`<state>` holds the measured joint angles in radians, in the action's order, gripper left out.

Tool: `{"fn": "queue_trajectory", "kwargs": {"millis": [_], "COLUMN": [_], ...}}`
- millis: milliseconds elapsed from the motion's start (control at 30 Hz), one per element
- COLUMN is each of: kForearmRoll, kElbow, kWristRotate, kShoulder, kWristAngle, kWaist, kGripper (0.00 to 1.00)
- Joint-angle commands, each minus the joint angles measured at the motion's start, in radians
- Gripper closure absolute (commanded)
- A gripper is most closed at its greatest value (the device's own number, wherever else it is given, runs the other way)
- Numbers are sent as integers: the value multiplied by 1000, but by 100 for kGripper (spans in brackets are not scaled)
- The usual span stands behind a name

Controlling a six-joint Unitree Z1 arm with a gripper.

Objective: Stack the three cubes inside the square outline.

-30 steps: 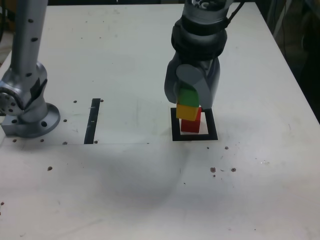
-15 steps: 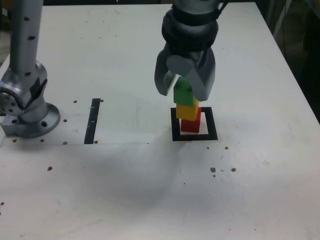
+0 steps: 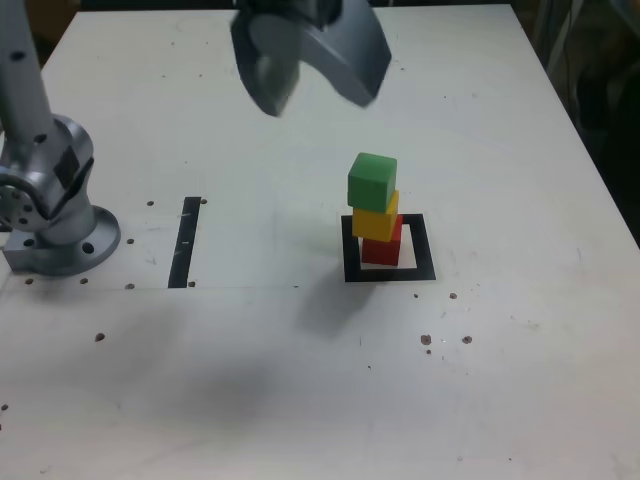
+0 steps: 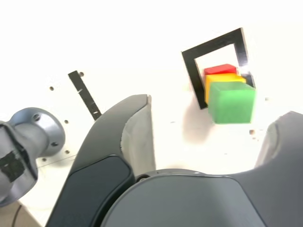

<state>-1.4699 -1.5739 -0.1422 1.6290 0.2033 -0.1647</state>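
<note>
The three cubes stand as one tower: the green cube (image 3: 372, 181) on the yellow cube (image 3: 376, 222), which rests on the red cube (image 3: 381, 246). The red cube sits inside the square outline (image 3: 389, 273). The upper cubes are slightly offset from the red one. My gripper (image 3: 310, 85) hangs high above the table, to the exterior view's left of the tower, open and holding nothing. In the wrist view the green cube (image 4: 231, 101), yellow cube (image 4: 222, 79), red cube (image 4: 219, 70) and outline (image 4: 191, 75) show beyond the open gripper (image 4: 208, 142), well clear of its fingers.
The arm's grey base (image 3: 50, 215) stands at the exterior view's left. A narrow black strip (image 3: 184, 241) lies between the base and the outline. Small dark specks dot the white table (image 3: 300, 400). The table's edge runs along the exterior view's right.
The gripper opened and let go of the green cube, then rose and swung up toward the exterior view's left. The tower stayed in place.
</note>
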Motion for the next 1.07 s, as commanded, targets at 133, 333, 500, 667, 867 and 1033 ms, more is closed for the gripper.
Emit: {"fn": "queue_trajectory", "kwargs": {"millis": [133, 333, 500, 667, 867, 1033], "kForearmRoll": [11, 102, 216, 311, 323, 329], "kElbow": [216, 386, 541, 694, 768, 779], "kWristRotate": [-17, -9, 28, 76, 148, 177], "kShoulder": [-124, -117, -101, -90, -123, -131], "kWristAngle": [-86, -113, -134, -164, -192, -213], "kWaist": [131, 218, 257, 257, 156, 80], "kGripper": [1, 1, 1, 1, 1, 1]}}
